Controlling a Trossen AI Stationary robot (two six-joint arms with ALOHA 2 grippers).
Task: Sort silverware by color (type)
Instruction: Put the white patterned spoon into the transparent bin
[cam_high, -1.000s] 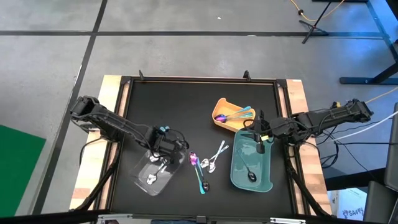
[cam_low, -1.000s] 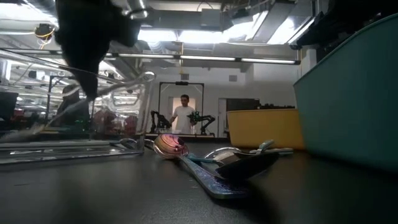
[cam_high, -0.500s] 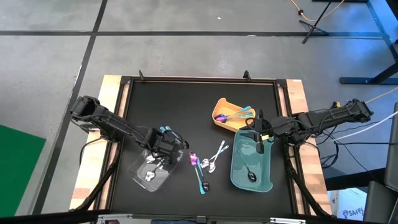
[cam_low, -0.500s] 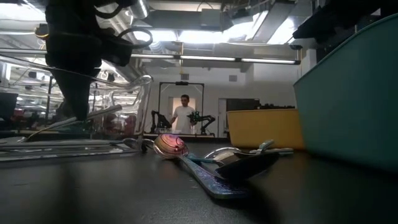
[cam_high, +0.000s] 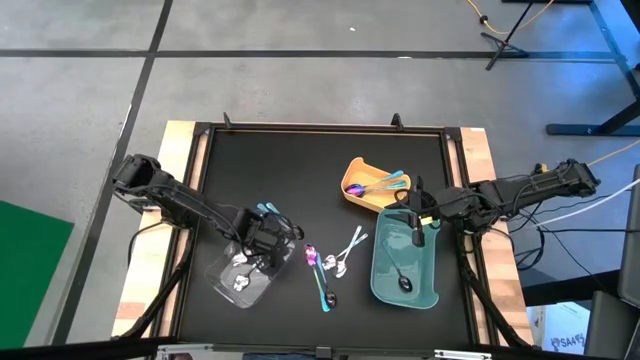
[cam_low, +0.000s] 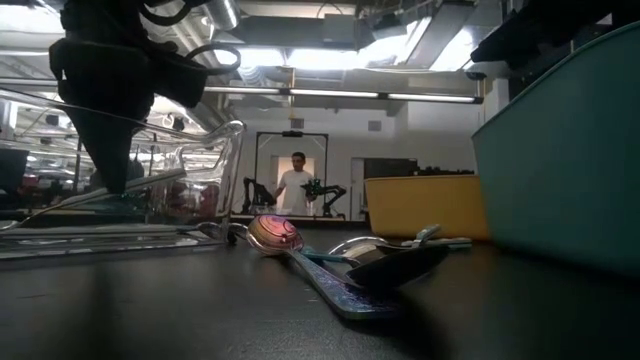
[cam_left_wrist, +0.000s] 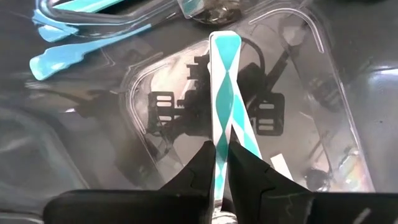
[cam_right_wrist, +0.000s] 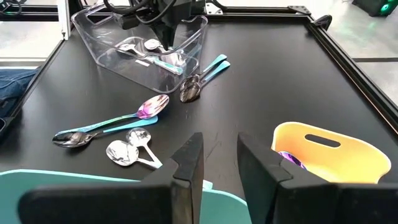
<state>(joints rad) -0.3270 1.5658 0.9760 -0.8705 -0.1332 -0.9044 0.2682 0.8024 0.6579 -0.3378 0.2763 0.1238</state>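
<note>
My left gripper reaches down into the clear tray and is shut on a utensil with a teal-and-white handle; its head is hidden. Silver spoons lie on the tray floor. On the table between the trays lie an iridescent spoon, small silver spoons and a dark-headed, teal-handled one. My right gripper hangs open above the far rim of the teal tray, with nothing between its fingers. My left gripper pinches the teal-and-white handle between its two fingers, which come from above and point down. The handle runs out from the fingers over the clear tray's floor. In the low view the utensil slants inside the tray.
A yellow tray at the far right holds iridescent and teal-handled pieces. A dark spoon lies in the teal tray. Two teal handles and a spoon head lie just outside the clear tray. A person stands far off in the room.
My left gripper has gone down into the clear tray with the utensil, which now slants low inside the tray walls.
</note>
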